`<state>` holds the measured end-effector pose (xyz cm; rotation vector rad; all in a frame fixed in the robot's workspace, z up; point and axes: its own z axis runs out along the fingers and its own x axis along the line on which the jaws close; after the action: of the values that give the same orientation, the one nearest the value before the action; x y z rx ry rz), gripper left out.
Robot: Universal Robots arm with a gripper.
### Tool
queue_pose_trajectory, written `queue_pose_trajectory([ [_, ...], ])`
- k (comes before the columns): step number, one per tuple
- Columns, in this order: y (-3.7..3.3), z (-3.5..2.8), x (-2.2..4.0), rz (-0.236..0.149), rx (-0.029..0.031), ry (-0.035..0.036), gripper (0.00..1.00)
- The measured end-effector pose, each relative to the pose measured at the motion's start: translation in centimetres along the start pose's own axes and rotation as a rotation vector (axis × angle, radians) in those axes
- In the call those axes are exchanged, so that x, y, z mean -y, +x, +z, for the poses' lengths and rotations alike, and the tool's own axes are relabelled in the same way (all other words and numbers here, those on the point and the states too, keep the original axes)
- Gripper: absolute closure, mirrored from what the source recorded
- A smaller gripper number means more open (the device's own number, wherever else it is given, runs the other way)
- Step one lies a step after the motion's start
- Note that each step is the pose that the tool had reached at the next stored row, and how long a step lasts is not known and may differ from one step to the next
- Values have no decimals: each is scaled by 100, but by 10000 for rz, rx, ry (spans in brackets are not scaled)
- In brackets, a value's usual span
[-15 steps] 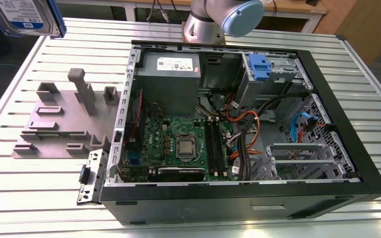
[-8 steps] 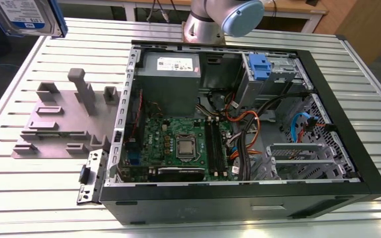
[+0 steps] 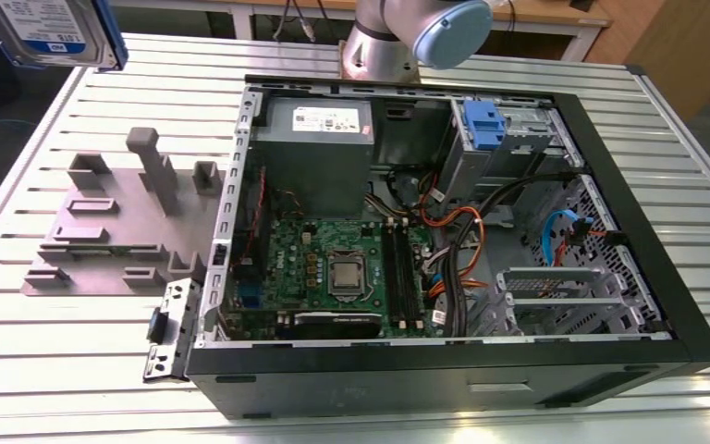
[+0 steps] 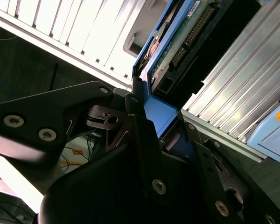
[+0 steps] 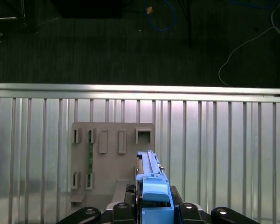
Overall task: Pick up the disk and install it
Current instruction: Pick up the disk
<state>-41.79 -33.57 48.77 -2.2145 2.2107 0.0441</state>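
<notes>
The disk [image 3: 53, 28] hangs high above the far corner of the table at the exterior view's left, its white-and-blue label facing the camera. In both wrist views my gripper [image 5: 154, 207] is shut on it. The black fingers [image 4: 140, 126] clamp the blue side rail, and the disk [image 4: 186, 37] runs away from them with its connector edge showing. In the first wrist view the disk [image 5: 149, 170] is seen edge-on, above a grey holder plate [image 5: 112, 154].
An open computer case [image 3: 688, 305] lies on the slatted metal table [image 3: 84, 370], with a blue clip [image 3: 484, 125] in its drive bay and a grey metal box [image 3: 318, 139] beside it. The grey holder plate [image 3: 121, 222] sits left of the case. The arm's base [image 3: 386, 46] stands behind.
</notes>
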Motion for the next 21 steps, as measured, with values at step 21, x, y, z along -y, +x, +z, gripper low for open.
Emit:
queue_pose_trajectory([
  [21,1,-58,5,0,0,0,64],
])
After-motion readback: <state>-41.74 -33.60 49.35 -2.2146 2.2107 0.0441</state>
